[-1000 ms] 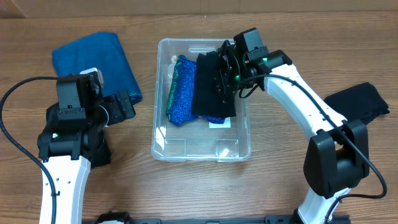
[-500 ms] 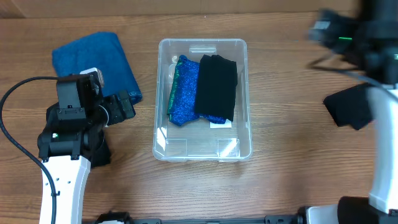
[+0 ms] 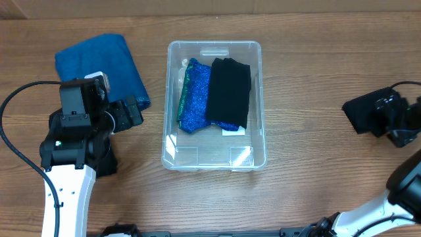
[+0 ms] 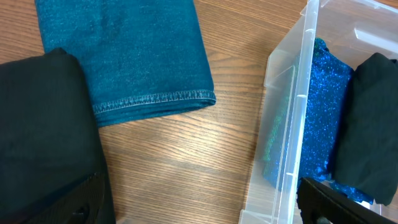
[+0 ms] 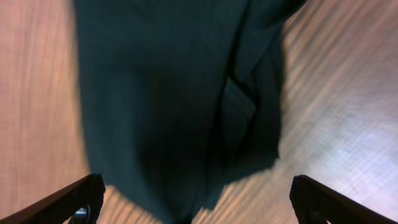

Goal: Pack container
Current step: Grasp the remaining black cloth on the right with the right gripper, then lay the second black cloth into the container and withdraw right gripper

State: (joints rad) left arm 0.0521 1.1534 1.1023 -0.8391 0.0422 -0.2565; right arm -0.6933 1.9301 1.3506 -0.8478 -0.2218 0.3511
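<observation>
Clear container (image 3: 212, 158) is sitting at the middle of the wooden table (image 3: 309, 191), its long sides running away from the arms. Far left, a folded teal cloth (image 3: 99, 66) is lying flat on the wood, well apart from the bin. Just beside its near corner the left gripper (image 3: 130, 112) is hovering with its fingers spread wide and nothing between them; its wrist camera is looking over the teal cloth's hemmed edge (image 4: 155, 99) and the container's left wall (image 4: 292, 124). Inside the container, a sparkly blue cloth (image 3: 193, 99) with a green edge is lying along the left half. A folded black garment (image 3: 229, 92) is resting beside it on the right and partly overlapping it, with a white label (image 3: 230, 131) peeking out below. Far right, the right gripper (image 3: 385, 120) is hanging over a loose black cloth (image 3: 358, 113), its fingers parted and clasping nothing; whether they are touching the cloth is unclear in the blurred wrist view.
</observation>
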